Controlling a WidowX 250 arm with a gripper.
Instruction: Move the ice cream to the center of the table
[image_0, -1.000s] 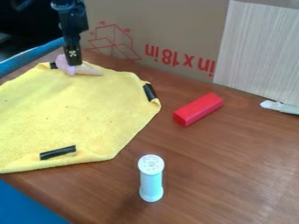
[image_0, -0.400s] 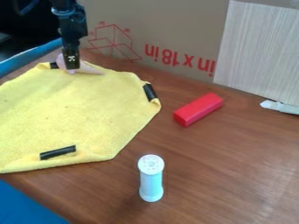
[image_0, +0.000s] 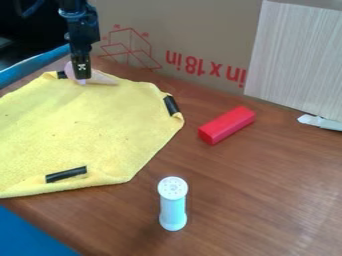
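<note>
The black two-finger gripper (image_0: 81, 76) is seen at the upper left, pointed down over the far part of a yellow, soft-looking cloth (image_0: 87, 120). The toy ice cream, with a pink scoop and a pale tan cone (image_0: 104, 79), is partly hidden behind the gripper; it is seen at the cloth's far edge, its cone pointed to the right of the view. Whether the gripper is open or closed on it cannot be told. The cloth is spread over a brown wood-grained table (image_0: 267, 190), and short black strips (image_0: 66, 174) are seen along its edges. To the right of the cloth, a red rectangular block (image_0: 227, 125) is laid at a slant. Nearer the camera, a white and pale-blue cylinder with a holed top (image_0: 173, 204) is stood upright.
</note>
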